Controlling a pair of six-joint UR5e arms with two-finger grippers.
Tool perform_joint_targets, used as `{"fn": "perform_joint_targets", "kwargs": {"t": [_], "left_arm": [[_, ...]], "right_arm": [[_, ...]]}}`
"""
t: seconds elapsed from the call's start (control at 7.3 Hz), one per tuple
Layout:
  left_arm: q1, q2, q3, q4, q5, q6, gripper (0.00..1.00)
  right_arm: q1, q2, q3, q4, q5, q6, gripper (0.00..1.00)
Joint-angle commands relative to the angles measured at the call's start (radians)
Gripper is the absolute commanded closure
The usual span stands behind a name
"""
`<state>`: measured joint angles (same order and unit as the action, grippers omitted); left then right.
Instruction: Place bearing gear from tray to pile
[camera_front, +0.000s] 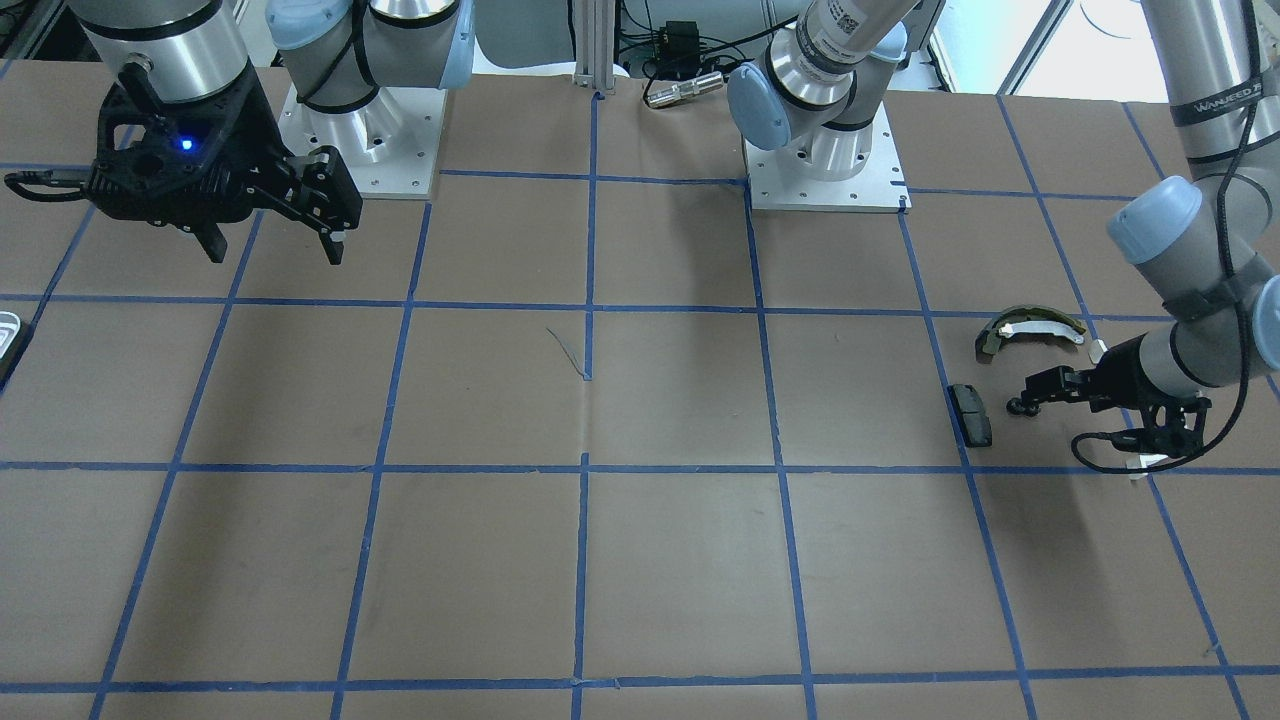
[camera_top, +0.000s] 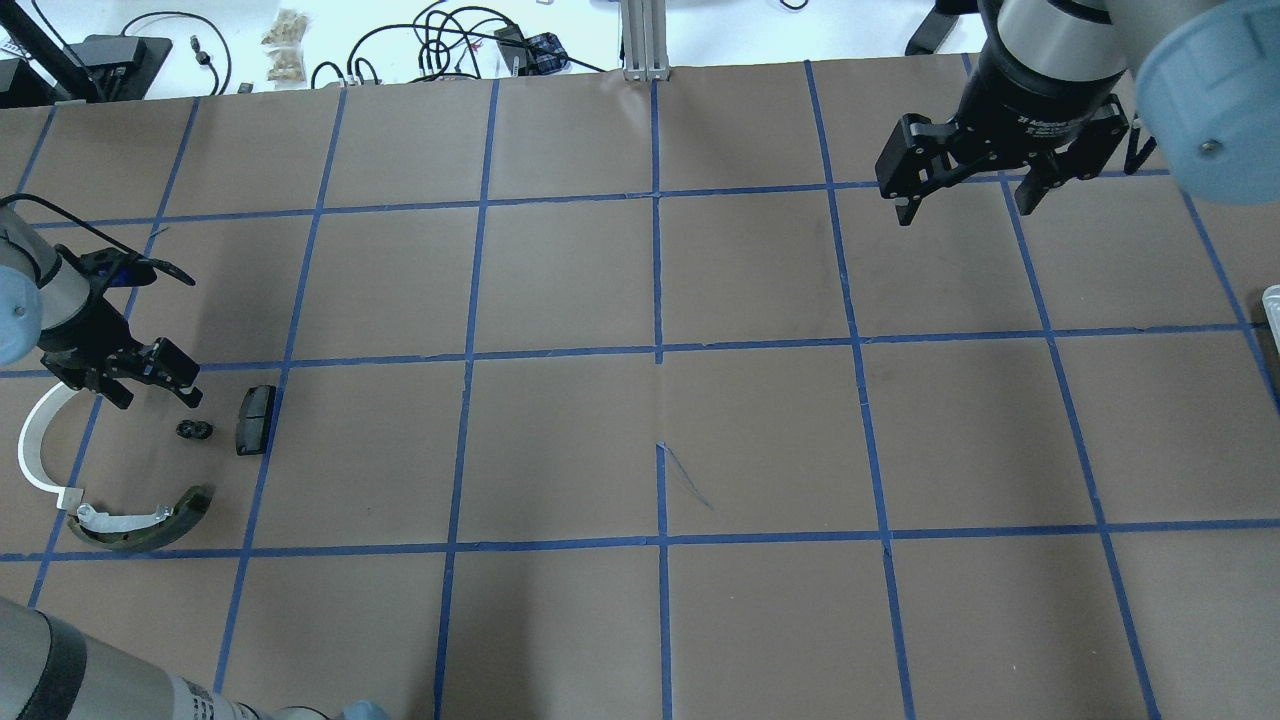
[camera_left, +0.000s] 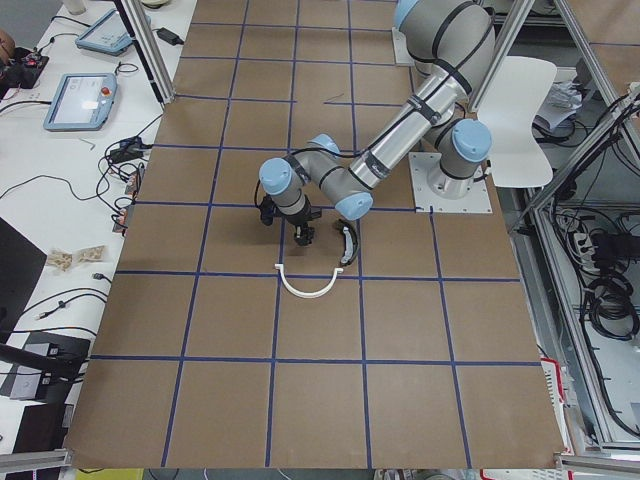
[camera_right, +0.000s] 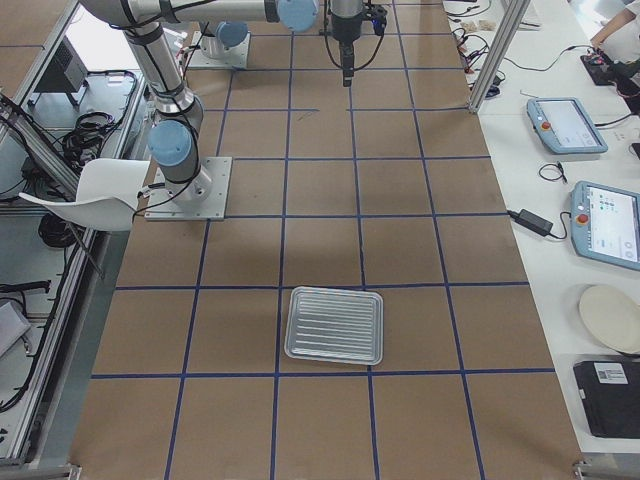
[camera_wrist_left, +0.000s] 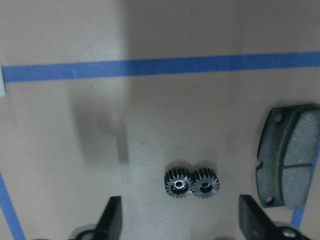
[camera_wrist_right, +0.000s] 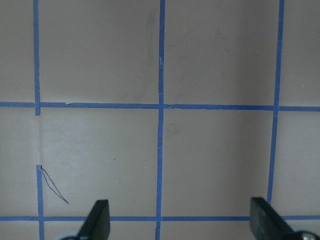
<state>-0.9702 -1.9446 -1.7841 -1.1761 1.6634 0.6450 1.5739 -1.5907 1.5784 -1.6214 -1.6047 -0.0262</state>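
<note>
The bearing gear (camera_wrist_left: 192, 182), two small black toothed wheels side by side, lies on the brown table, also in the overhead view (camera_top: 194, 430). My left gripper (camera_wrist_left: 182, 225) is open and empty just above and behind it (camera_top: 160, 392). The pile lies around it: a black pad (camera_top: 253, 419), a white arc (camera_top: 35, 450) and an olive shoe (camera_top: 140, 522). The pad also shows in the left wrist view (camera_wrist_left: 290, 165). The silvery tray (camera_right: 334, 325) sits far off on the robot's right. My right gripper (camera_top: 965, 195) is open, empty, high above the table.
Blue tape lines grid the brown table (camera_top: 660, 440). Both arm bases (camera_front: 825, 160) stand at the robot's edge. The left arm's wrist (camera_front: 1160, 225) hangs over the pile area. Cables and tablets lie on the side bench (camera_right: 570, 125).
</note>
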Motion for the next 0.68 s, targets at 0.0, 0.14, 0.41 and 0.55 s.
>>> {"fn": "perform_joint_targets", "kwargs": {"t": [0.0,0.14,0.41,0.55], "left_arm": [[-0.098,0.035,0.153,-0.212,-0.037,-0.06,0.0],[-0.16,0.056,0.235,-0.332,-0.072,-0.164,0.0],[-0.331,0.117,0.296,-0.356,-0.064,-0.197,0.0],[-0.407,0.151,0.295,-0.364,-0.071,-0.309,0.0]], "right_arm": [[0.0,0.0,0.0,0.0,0.0,0.0,0.0],[0.0,0.0,0.0,0.0,-0.001,0.0,0.0],[0.0,0.0,0.0,0.0,0.0,0.0,0.0],[0.0,0.0,0.0,0.002,0.0,0.0,0.0]]}}
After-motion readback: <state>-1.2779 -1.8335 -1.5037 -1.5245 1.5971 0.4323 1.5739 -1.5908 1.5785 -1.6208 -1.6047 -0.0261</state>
